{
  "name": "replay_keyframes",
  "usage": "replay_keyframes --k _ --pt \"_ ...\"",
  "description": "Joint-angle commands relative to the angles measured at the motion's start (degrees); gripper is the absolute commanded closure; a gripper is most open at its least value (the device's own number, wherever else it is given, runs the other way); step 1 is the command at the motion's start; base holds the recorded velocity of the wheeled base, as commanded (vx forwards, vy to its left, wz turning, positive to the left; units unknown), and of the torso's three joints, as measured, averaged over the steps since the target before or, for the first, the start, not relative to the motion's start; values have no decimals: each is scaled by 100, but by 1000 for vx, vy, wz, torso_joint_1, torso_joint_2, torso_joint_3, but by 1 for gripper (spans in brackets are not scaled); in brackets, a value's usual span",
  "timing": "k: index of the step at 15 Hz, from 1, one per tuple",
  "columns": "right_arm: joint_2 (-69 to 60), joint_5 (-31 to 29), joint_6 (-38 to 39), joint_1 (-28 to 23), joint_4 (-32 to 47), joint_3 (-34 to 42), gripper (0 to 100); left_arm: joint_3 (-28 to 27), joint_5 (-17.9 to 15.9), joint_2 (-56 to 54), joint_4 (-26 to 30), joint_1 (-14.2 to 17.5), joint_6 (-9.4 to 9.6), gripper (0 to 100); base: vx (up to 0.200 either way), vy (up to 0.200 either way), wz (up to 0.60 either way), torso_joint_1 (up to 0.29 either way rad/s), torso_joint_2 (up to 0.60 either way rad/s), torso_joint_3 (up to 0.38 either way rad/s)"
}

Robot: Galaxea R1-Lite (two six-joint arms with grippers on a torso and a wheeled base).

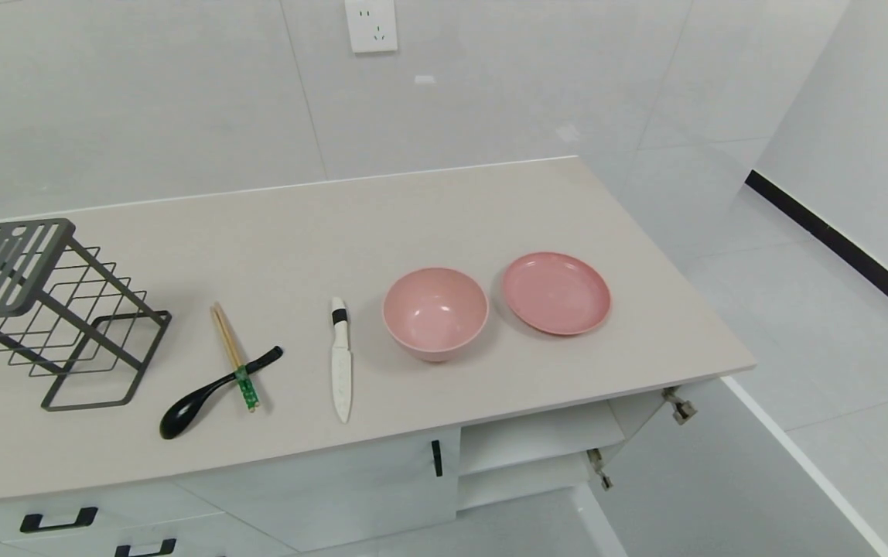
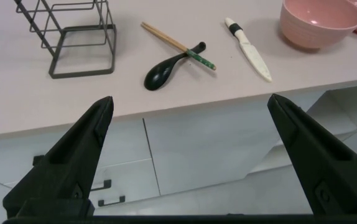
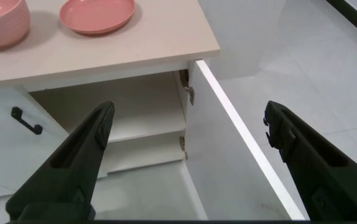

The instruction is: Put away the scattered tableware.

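A: How many pieces of tableware lie out on the flat beige countertop [image 1: 490,209]?

B: Six, counting the sticks singly. There is one deep round pink plastic bowl [image 1: 435,312] and one shallow round pink plastic plate [image 1: 556,292]. There is also one white knife with a black band on its handle [image 1: 341,360], one glossy black soup spoon [image 1: 208,394] and two wooden chopsticks with green-patterned ends [image 1: 231,352].

A: Place them from the bowl.

B: The plate sits at its 3 o'clock, just beside it but not touching. The knife lies near at its 9 o'clock, handle toward 12 and blade tip toward 6. At the knife's 9 o'clock the chopsticks lie side by side, running from 11 down to 5. The spoon crosses them at their green ends and touches them. Its scoop points toward 8 and its handle tip toward 2.

A: And the storage?

B: One dark grey metal wire rack [image 1: 65,309] stands at 9 o'clock of the chopsticks, near the counter's left end. Under the right end, one white cabinet door [image 3: 228,174] hangs open on two white shelves [image 3: 135,115]. The closed fronts carry four black handles [image 1: 57,520].

A: The grippers?

B: Two. The left gripper [image 2: 191,99] hangs in front of the counter edge, its two black fingers spread wide apart. The right gripper [image 3: 189,107] is spread just as wide and hangs before the open cabinet.
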Motion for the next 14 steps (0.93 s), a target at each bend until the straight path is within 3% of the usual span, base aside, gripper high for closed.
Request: replay_keyframes --k 1,6,11,14 --pt "9 -7 0 1 -1 0 0 0 0 7 -1 1 -6 0 200 0 0 2 2 -2" --pt "9 -7 9 -7 -1 0 0 0 9 7 -1 1 3 0 200 0 0 4 -1 4" --pt "0 10 -9 -7 -71 0 0 0 18 7 -1 1 3 0 0 0 0 0 0 0" --pt "0 19 -53 1 -1152 0 0 0 -9 7 -1 1 3 0 0 0 0 0 0 0"
